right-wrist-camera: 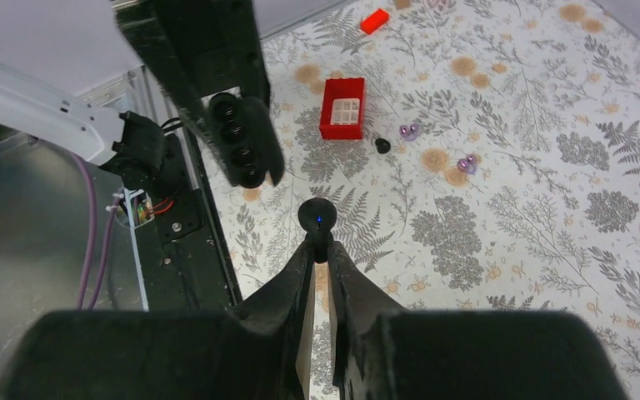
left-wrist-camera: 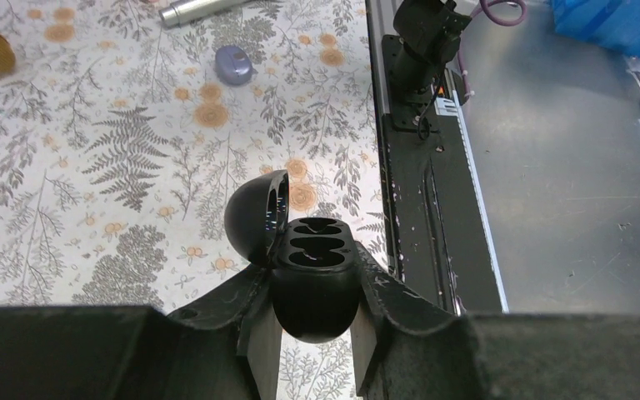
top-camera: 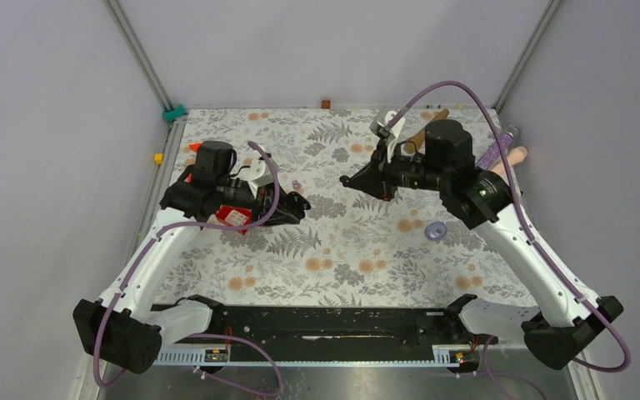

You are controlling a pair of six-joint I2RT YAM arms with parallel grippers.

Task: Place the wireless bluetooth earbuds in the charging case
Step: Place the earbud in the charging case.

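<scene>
Sitting on the floral bench [top-camera: 333,250] is a red tray [right-wrist-camera: 342,108]. Left tool [left-wrist-camera: 315,279] is clamped on the open black charging case [left-wrist-camera: 314,304], right tool [right-wrist-camera: 321,250] pinched on one black earbud [right-wrist-camera: 317,217]. A second black earbud [right-wrist-camera: 382,146] lies just beside the tray, with a purple earbud [right-wrist-camera: 408,131] near it and another purple earbud [right-wrist-camera: 467,163] further out.

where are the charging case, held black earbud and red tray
charging case [left-wrist-camera: 315,300]: left wrist view, rounded body
black earbud [right-wrist-camera: 317,216]: right wrist view, round head
red tray [right-wrist-camera: 341,132]: right wrist view, lower wall
</scene>
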